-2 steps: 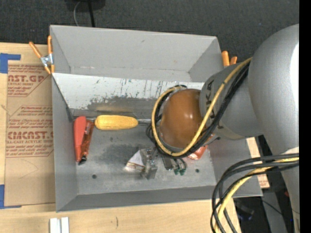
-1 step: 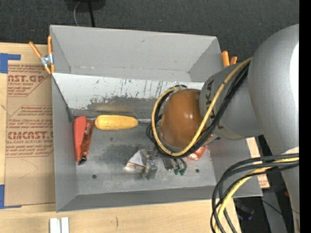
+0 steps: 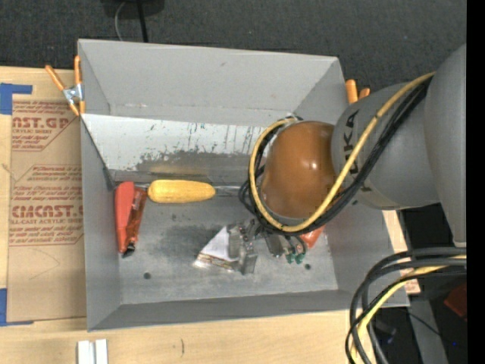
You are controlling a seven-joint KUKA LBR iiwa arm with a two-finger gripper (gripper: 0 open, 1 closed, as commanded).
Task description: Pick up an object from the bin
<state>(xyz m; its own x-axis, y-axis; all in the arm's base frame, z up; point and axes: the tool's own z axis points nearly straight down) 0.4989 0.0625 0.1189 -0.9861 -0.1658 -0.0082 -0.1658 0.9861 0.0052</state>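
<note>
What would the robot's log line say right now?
gripper: down in bin | at: crumpled white packet, front middle | apart, left: yellow corn cob, red object

We see a bulky grey arm (image 3: 413, 150) with black KUKA lettering (image 3: 348, 137), a glossy brown dome cover (image 3: 299, 169) at its wrist, yellow and black cables (image 3: 258, 174) looped around it, and a small dark metal claw (image 3: 245, 255).

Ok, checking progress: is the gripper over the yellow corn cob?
No, the gripper is down by a pale crumpled packet, while the yellow corn cob lies apart, farther back.
</note>
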